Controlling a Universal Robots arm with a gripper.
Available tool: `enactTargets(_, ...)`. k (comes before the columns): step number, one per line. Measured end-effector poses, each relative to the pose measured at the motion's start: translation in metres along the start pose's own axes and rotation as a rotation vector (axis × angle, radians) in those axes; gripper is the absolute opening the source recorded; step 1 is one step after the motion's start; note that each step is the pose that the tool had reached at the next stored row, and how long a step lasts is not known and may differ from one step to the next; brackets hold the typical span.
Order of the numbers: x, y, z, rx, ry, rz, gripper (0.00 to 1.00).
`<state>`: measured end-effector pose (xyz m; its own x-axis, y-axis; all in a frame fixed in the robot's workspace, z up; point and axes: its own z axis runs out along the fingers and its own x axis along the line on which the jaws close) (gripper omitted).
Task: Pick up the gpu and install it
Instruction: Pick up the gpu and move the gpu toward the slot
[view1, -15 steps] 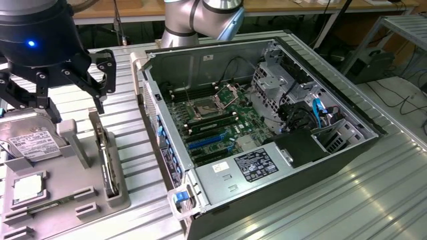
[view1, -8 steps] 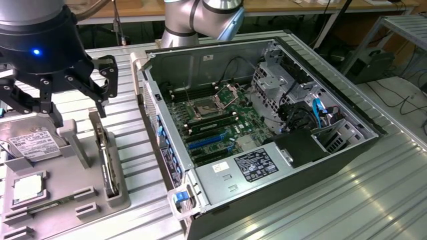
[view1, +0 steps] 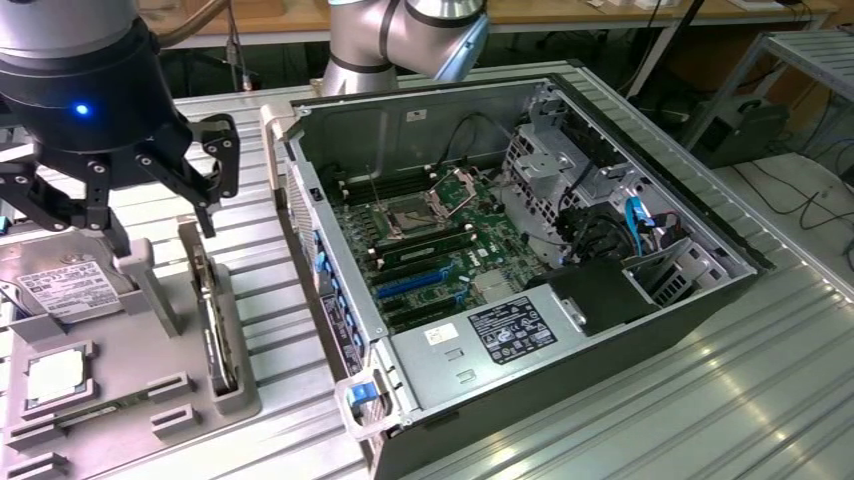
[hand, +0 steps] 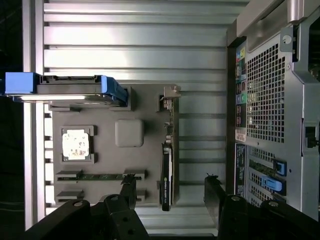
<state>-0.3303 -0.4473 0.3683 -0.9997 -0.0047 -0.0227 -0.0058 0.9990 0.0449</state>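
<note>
We find a slatted metal table (view1: 761, 400) carrying all items under review. On the exterior view's right, an open computer case (view1: 400, 130) lies on its side, with its motherboard (view1: 427, 250) exposed and facing up. A labelled power supply (view1: 507, 335) occupies the case's near end. In the wrist view the case's perforated rear panel (hand: 280, 100) is seen.

The robot arm (view1: 387, 40) rises at the far edge of the table, and its dark wrist hangs over the exterior view's left.

Below the wrist, a grey parts tray (view1: 134, 340) rests on the table beside the case, apart from it.

We record the gripper (view1: 154, 215) as spread wide and holding nothing. It hovers above the tray. In the wrist view the fingers (hand: 127, 187) stand to either side of the card, and the gripper (hand: 170, 192) is centred over it. We see no contact.

A hard drive (view1: 60, 285) with a white label sits on the tray, on the side away from the case; its blue rails show in the wrist view (hand: 65, 87).

The gpu (view1: 211, 310) stands on edge in a slot along the tray's side nearest the case. It is not yet lifted or installed. Its thin dark edge (hand: 166, 175) runs lengthwise between the fingers.

A square silver-topped CPU (view1: 54, 375) lies flat in its pocket at the near end of the tray (hand: 107, 150), also marked in the wrist view (hand: 76, 144).

A memory stick (hand: 100, 176) lies in a slot just beside the CPU.
</note>
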Motion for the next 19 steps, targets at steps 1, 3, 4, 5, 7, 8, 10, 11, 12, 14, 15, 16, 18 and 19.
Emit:
enactTargets(1, 0.0, 0.0, 0.0007, 0.0, 0.0001, 0.0, 0.66)
enactTargets(3, 0.0, -0.0001, 0.0014, -0.0047, 0.0, -0.001, 0.66)
enactTargets(4, -0.001, -0.0001, 0.0018, -0.0072, 0.0, -0.001, 0.65)
enactTargets(5, -0.001, 0.0, 0.0023, -0.0084, 0.0, -0.001, 0.58)
enactTargets(7, -0.001, -0.0001, 0.0034, -0.0087, 0.0, -0.001, 0.58)
enactTargets(8, -0.001, -0.0002, 0.0038, -0.0088, 0.0001, -0.001, 0.51)
enactTargets(10, -0.001, -0.0008, 0.0047, -0.009, 0.0002, -0.001, 0.51)
enactTargets(11, -0.001, -0.0016, 0.0053, -0.009, 0.0005, -0.002, 0.51)
enactTargets(12, -0.002, -0.0028, 0.0062, -0.0089, 0.001, -0.002, 0.51)
enactTargets(14, -0.002, -0.0061, 0.0089, -0.0092, 0.0024, -0.007, 0.51)
enactTargets(15, -0.002, -0.0071, 0.0096, -0.0092, 0.0035, -0.009, 0.51)
enactTargets(16, -0.003, -0.0081, 0.0104, -0.0091, 0.0043, -0.011, 0.51)
enactTargets(18, -0.003, -0.01, 0.0121, -0.0092, 0.0059, -0.014, 0.51)
enactTargets(19, -0.004, -0.0112, 0.0129, -0.0093, 0.0065, -0.015, 0.51)
